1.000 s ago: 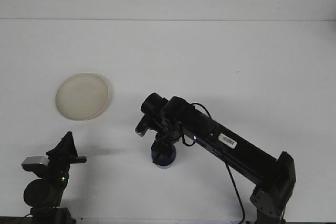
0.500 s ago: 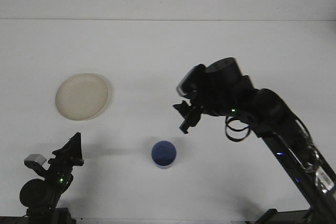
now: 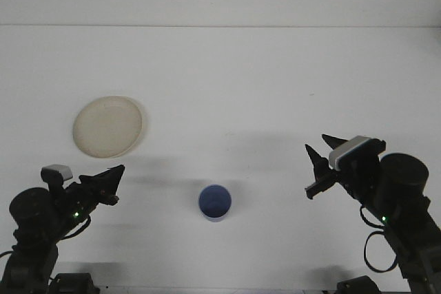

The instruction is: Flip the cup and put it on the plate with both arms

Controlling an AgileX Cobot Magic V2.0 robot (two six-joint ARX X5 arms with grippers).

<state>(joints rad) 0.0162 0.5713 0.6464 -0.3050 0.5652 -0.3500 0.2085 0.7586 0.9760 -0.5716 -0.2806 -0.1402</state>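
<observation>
Both arm bases cut off at bottom edge; left pincer (image 3: 110, 182) gap perhaps unclear.

Right gripper (image 3: 318, 162) has withdrawn — cup (image 3: 215, 202) released upright.

The blue cup (image 3: 215, 202) stands with its open side up. The round cream plate (image 3: 108, 126) lies flat, well apart, up to the left.

A blue cup (image 3: 215, 202) stands mouth-up on the white table (image 3: 262, 80), well apart from the cream plate (image 3: 108, 126) at the left, between the left gripper (image 3: 110, 182) and the open-fingered right gripper (image 3: 319, 160).
</observation>
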